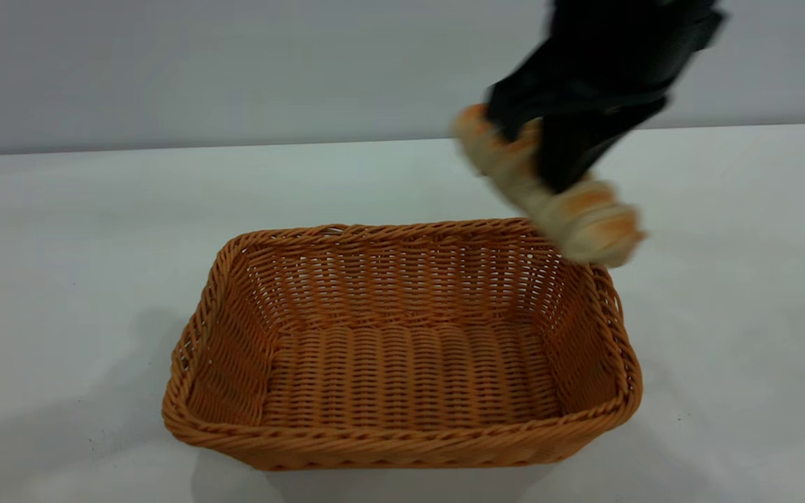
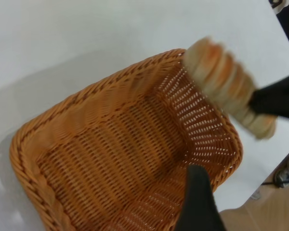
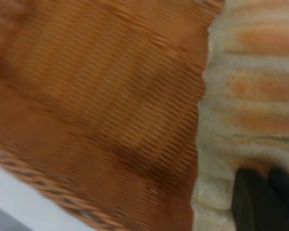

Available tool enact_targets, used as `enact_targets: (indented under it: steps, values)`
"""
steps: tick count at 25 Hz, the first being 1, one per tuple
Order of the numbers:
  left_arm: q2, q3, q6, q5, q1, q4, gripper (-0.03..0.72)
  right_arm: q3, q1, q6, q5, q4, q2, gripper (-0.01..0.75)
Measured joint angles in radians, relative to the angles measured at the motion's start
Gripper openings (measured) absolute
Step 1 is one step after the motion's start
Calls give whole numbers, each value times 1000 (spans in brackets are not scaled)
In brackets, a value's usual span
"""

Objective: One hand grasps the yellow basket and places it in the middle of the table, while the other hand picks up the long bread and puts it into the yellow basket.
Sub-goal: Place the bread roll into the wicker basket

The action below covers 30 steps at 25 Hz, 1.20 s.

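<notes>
Right gripper [image 1: 563,157], arm cropped, clamps blurred long bread [image 1: 584,216] above yellow basket [image 1: 402,454].

Orange-tan all over on the yellow basket [image 1: 402,377], tight woven wicker in fine ribbed rows, with a braided rim a touch darker and pale light showing through the weave of its walls. The long bread [image 1: 549,185] is pale cream, crossed by orange-brown stripes along its ridged top. Black, plain and unpatterned, is the right gripper [image 1: 570,140], and black again the left gripper's finger [image 2: 198,202] in the left wrist view. The table [image 1: 81,230] is plain matte white with a few tiny dark specks.
</notes>
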Motion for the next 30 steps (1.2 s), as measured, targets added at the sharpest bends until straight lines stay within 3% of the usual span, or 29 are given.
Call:
enact_targets:
  steps: [4,11,14,19,21,24,30]
  values:
    - [-3,0,1,0,0,-5,569,0,55,-16,-64,1,59,18]
    - [-51,0,38,-5,0,-5,568,0,58,-31,-136,0,186,44]
    - [-70,0,41,-5,0,-5,568,0,58,-48,-154,0,211,135]
    - [-83,0,45,-3,0,-5,568,0,58,-52,-159,0,223,406]
    - [-83,0,45,-2,0,-5,568,0,58,-52,-164,0,223,480]
    - [-84,0,52,-2,0,-5,568,0,58,-52,-165,0,216,526]
    - [-122,0,105,-10,0,20,568,0,58,-52,-162,-40,158,511]
